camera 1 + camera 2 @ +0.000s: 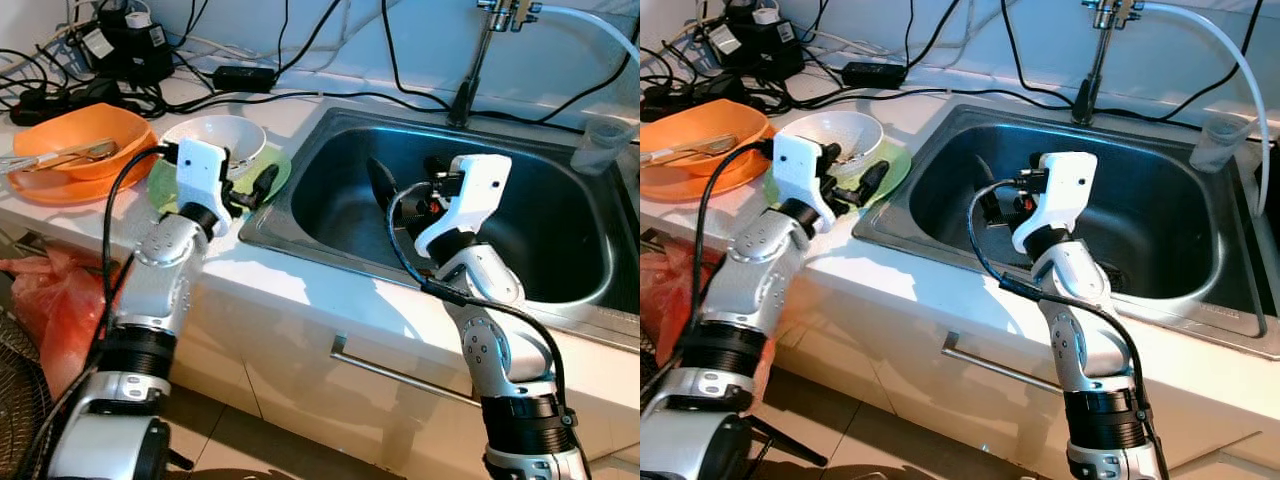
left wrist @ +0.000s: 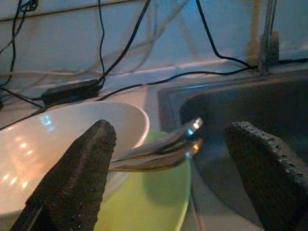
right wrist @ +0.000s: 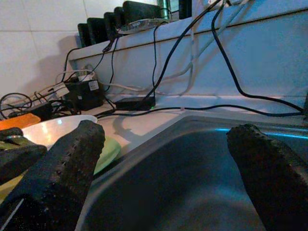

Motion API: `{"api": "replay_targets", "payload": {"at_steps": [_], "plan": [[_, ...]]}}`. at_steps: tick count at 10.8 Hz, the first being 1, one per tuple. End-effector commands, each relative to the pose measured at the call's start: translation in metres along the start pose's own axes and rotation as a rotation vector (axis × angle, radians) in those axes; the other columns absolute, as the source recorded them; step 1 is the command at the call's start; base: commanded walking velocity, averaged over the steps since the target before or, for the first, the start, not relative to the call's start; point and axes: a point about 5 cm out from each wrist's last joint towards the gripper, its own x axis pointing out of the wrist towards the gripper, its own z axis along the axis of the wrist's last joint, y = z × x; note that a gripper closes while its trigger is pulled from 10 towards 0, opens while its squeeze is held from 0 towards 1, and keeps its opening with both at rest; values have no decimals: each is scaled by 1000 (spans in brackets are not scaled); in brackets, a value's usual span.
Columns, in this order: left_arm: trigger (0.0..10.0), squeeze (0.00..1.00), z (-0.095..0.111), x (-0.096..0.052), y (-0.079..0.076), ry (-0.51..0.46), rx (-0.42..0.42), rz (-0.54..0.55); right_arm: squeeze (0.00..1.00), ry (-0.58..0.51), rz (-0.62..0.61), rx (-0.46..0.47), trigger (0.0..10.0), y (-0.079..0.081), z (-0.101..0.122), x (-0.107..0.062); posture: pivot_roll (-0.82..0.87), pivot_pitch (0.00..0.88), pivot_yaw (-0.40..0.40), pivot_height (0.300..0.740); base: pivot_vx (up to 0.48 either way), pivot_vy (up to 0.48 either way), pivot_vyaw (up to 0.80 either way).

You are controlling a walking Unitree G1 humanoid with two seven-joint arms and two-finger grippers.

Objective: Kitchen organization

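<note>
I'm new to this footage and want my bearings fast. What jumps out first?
The steel sink dominates, with the right gripper hanging open above its basin. Beside it on the counter, the left gripper reaches open-fingered over a green plate bearing a white bowl. An orange bowl sits further left, in front of tangled black cables.

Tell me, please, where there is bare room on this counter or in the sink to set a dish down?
The sink basin is bare beneath the right gripper. A free counter strip runs along its front edge. It is crowded at left: orange bowl, white bowl on green plate by the left gripper, cables behind.
</note>
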Motion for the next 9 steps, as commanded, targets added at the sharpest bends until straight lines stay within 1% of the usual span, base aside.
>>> {"api": "replay_targets", "payload": {"at_steps": [1, 2, 3, 4, 5, 7, 8, 9], "plan": [[10000, 0, 5, 0, 8, -4, 15, 2, 0, -12, -2, 0, 10000, 1, 4, -1, 3, 0, 56, 740, 0, 0, 0], [10000, 0, 6, -1, 12, 3, 27, 9, 0, -12, -3, 2, 10000, 1, 4, -1, 4, 0, 56, 740, 0, 0, 0], [10000, 0, 6, -3, 16, 11, 65, 9, 0, -11, -4, 4, 10000, 0, 3, -1, 6, 0, 55, 740, 0, 0, 0], [10000, 0, 5, -6, 20, 20, 83, 15, 0, -9, -4, 5, 10000, 0, 3, -1, 8, 0, 53, 740, 0, 0, 0], [10000, 0, 3, -8, 22, 32, 110, -1, 0, -9, -3, 6, 10000, 0, 2, -1, 10, 0, 52, 740, 0, 0, 0], [10000, 0, 2, -9, 21, 54, 155, -61, 0, -9, -3, 7, 10000, 0, 2, -1, 10, 0, 52, 740, 0, 0, 0], [10000, 0, 1, -9, 20, 62, 160, -85, 0, -9, -3, 8, 10000, 1, 2, 0, 10, 0, 52, 740, 0, 0, 0], [10000, 0, 0, -10, 17, 76, 194, -131, 0, -10, -4, 8, 10000, 1, 2, 0, 10, 0, 52, 740, 0, 0, 0]]}}
